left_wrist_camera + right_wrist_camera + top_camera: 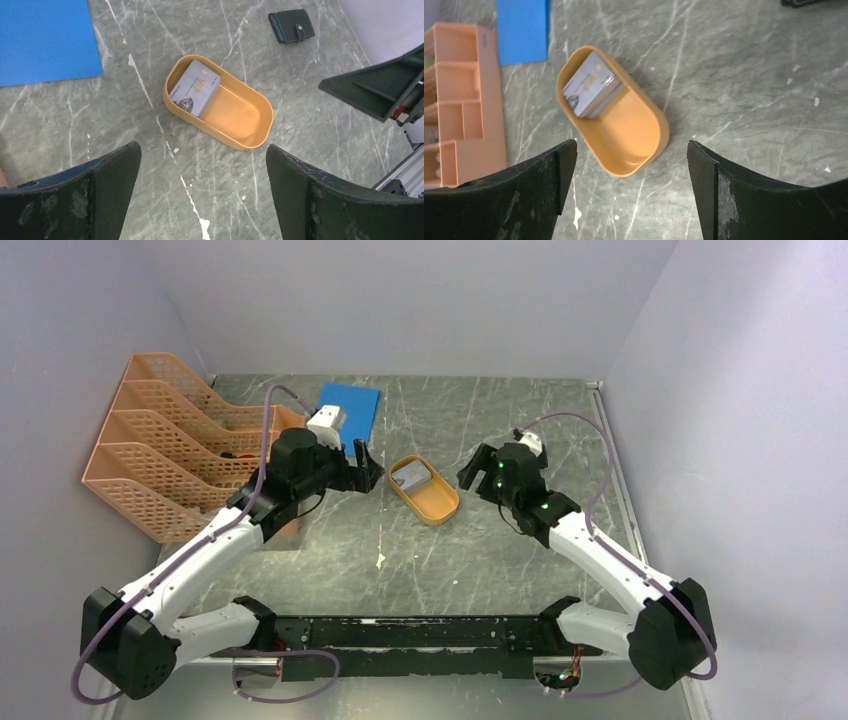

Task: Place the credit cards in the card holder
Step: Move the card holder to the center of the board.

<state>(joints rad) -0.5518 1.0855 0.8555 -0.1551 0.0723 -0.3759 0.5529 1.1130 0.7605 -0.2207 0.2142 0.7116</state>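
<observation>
Top view, table: a grey marbled table (pixel 450 560) carries a shallow orange oval dish (pixel 424 489) at its middle, a blue flat sheet (pixel 350 410) behind it and an orange mesh file rack (pixel 160 445) on the left.
Top view, tools: the left tool (pixel 365 465) hangs just left of the dish and the right tool (pixel 475 468) just right of it. Both are above the table and neither touches anything.
Left wrist, cards: a stack of pale silvery credit cards (pixel 195 87) leans tilted against the far end wall of the dish (pixel 225 105).
Left wrist, holder: the small black folding card holder (pixel 291 26) lies shut, snap tab fastened, on the table beyond the dish and well apart from it.
Left wrist, tool: the left tool (pixel 202 147) has its jaws spread wide and grips nothing.
Right wrist, tool: the right tool (pixel 631 145) also has its jaws apart and empty, with the dish (pixel 611 112) and cards (pixel 589 92) ahead of it.
Step in hand: I'd say the right tool's approach to the card holder, with no card lifted yet.
Next move: probably the right tool goes down to the card holder to take hold of it. The holder will need opening before any card goes in.
</observation>
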